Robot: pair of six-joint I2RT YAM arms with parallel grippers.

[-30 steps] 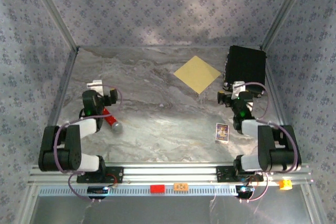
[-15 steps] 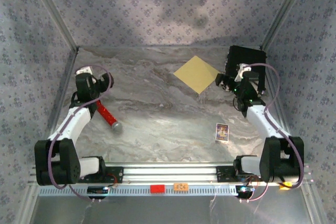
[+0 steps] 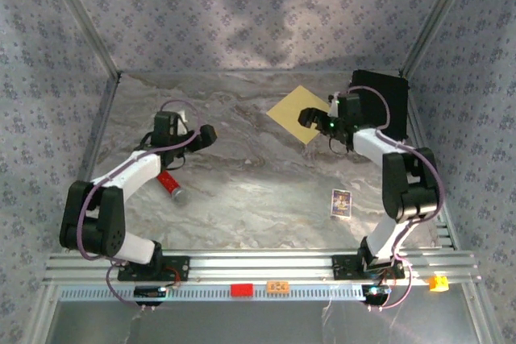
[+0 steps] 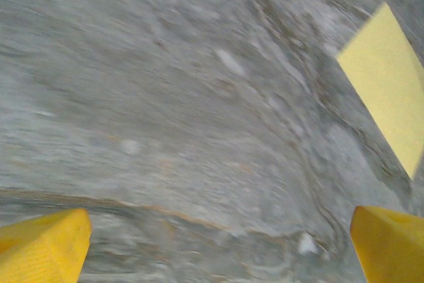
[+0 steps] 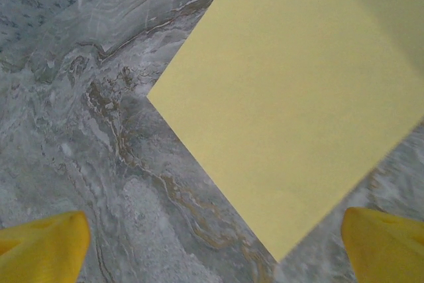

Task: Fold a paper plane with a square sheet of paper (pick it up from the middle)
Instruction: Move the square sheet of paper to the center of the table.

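Grey marbled worktop (image 3: 242,191), patterned walls (image 3: 242,14) on 3 sides. Flat square sheet of paper (image 3: 289,110) at back. Right pincer (image 3: 310,117) wide over it; left pincer (image 3: 207,135) wide, empty.

No text, brand or number can be read. Print is seen on the small card (image 3: 341,203) lying on the worktop (image 3: 242,191), but it is too small to be made out. Marks on the orange tag (image 3: 278,286) at the front rail are likewise blurred.

Square sheet of paper (image 3: 297,113), plain yellow, unfolded, flat on marbled tabletop, corner-on
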